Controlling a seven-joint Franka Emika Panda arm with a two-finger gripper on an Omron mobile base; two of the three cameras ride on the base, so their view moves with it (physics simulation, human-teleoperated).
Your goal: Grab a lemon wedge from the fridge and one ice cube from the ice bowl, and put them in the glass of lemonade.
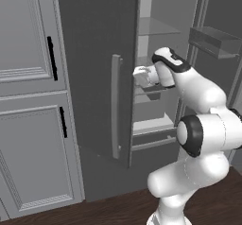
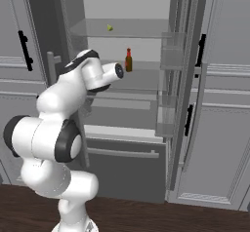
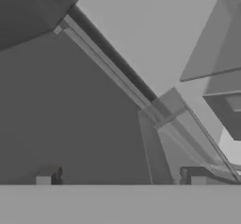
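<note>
The fridge [image 2: 128,2] stands with both doors swung open. Its left door [image 1: 94,54] carries a long pale bar handle [image 1: 116,107]. The lemon wedge [image 2: 110,28], tiny and yellow-green, lies on the upper glass shelf [image 2: 136,30]. My arm reaches into the fridge at middle-shelf height, below and a little left of the wedge. My hand [image 1: 142,75] is partly hidden by the left door's edge. In the hand view my gripper [image 3: 121,177] is open, its fingertips [image 3: 47,177] wide apart with nothing between them. The ice bowl and the glass of lemonade are out of view.
A small brown bottle with a red cap [image 2: 128,60] stands on the middle shelf, just right of my wrist. Clear door bins [image 2: 172,55] hang on the open right door. Light grey panelled cabinets [image 1: 28,101] flank the fridge. Its lower drawer [image 2: 124,153] is shut.
</note>
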